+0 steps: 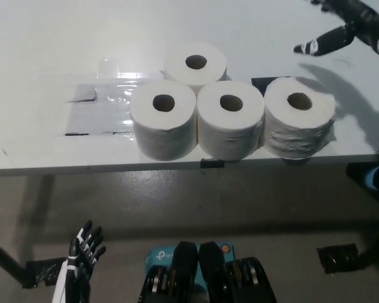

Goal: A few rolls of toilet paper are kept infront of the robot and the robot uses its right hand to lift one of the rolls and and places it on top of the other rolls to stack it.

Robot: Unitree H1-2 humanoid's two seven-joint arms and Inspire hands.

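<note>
Several white toilet paper rolls stand upright on the white table (44, 57). Three line up near the front edge: a left roll (163, 118), a middle roll (230, 120) and a right roll (299, 117). One more roll (195, 63) sits behind the left and middle ones. My black right hand (346, 30) hovers open at the top right, above the table and up-right of the right roll, touching nothing. My black-and-white left hand (82, 255) hangs low at the bottom left, below the table, fingers apart and empty.
A clear plastic sheet with tape (98, 107) lies on the table left of the rolls. A strip of black tape (260, 82) shows behind the right roll. The table's front edge (114, 169) runs just below the rolls. Floor lies beneath.
</note>
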